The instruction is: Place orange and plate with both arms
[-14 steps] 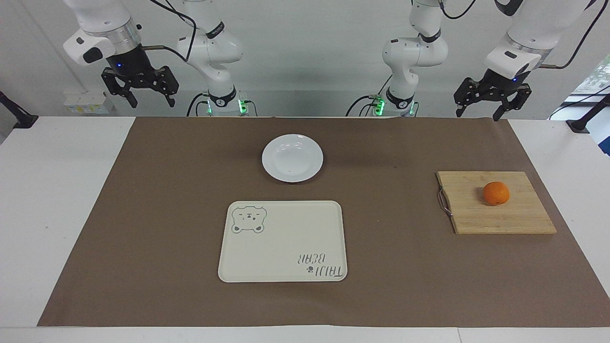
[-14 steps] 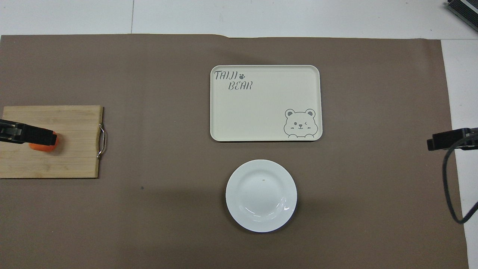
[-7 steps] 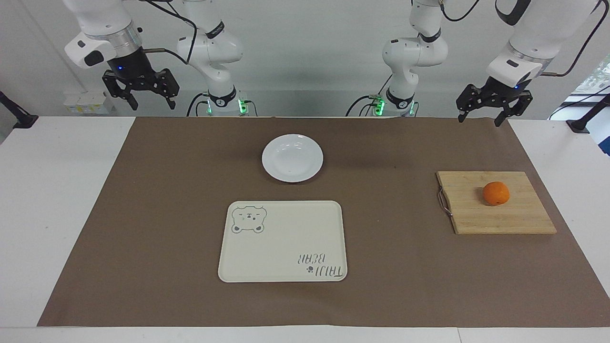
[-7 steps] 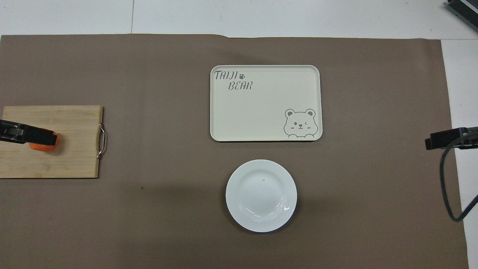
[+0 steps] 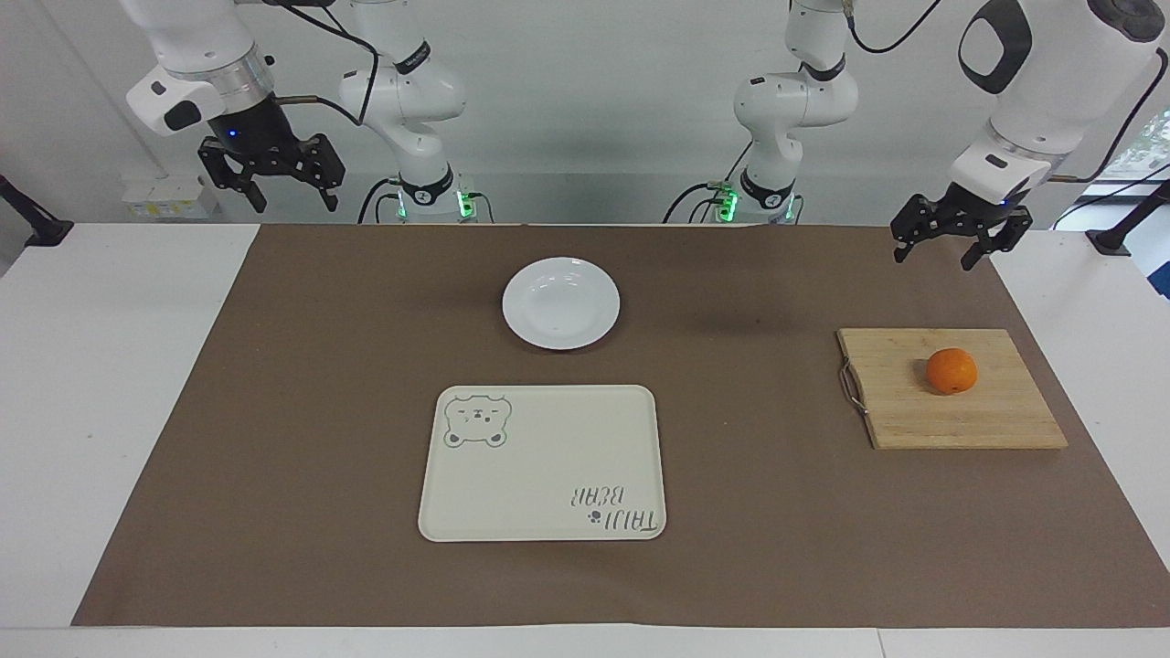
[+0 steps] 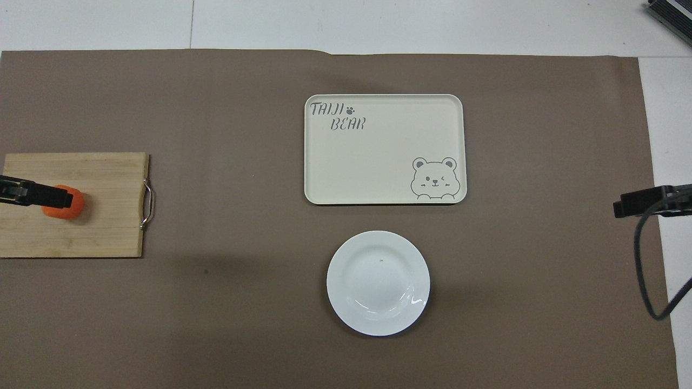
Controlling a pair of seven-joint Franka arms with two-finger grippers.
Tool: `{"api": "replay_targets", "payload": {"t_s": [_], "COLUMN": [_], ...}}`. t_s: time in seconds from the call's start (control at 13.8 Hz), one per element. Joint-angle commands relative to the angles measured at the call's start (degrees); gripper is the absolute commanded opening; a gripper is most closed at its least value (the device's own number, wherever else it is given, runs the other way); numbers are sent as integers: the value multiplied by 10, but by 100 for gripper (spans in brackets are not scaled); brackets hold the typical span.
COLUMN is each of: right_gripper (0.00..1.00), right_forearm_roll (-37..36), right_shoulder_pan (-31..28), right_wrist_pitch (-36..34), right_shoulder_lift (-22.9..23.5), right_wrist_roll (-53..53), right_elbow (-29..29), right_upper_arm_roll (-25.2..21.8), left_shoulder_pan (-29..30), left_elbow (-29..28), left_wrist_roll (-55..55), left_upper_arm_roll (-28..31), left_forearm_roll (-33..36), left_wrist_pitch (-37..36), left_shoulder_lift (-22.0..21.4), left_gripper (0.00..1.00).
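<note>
orange (image 5: 951, 371) sits on a wooden cutting board (image 5: 914, 416) at the left arm's end; left gripper (image 5: 947, 247) hangs above it, jaws spread, empty. plate (image 5: 560, 302) lies nearer the robots than the bear tray (image 5: 541, 475); right gripper (image 5: 271, 183) waits raised, jaws spread

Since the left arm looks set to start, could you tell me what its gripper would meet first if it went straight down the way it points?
Probably the cutting board, near its edge closest to the robots. The open left gripper hangs well above it; the orange lies slightly farther out, though depth is uncertain.
</note>
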Motion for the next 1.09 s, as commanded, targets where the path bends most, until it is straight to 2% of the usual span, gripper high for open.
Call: {"api": "replay_targets", "payload": {"t_s": [0.0,0.44,0.58,0.87,1.02], "right_gripper": [100,100,100,100,100], "right_forearm_roll": [1,1,1,14,37], "right_shoulder_pan": [-3,-6,-8,-3,0], "right_wrist_pitch": [15,15,35,53,91], "right_shoulder_lift": [-5,-6,-6,-10,-12], "right_wrist_roll": [-9,-9,-12,-14,-15], "right_elbow": [-13,-26,-39,-74,-106], "right_upper_arm_roll": [1,1,1,1,1], "left_shoulder_pan": [25,77,86,115,132], "left_elbow": [-47,-98,-125,-149,-157], "left_wrist_roll": [33,111,121,166,186], "left_upper_arm_roll": [-4,-4,-4,-4,-4], "left_forearm_roll": [5,5,5,5,5], "left_wrist_pitch": [51,142,189,273,298], "left_shoulder_lift": [-10,26,39,100,124], "left_gripper": [100,100,100,100,100]}}
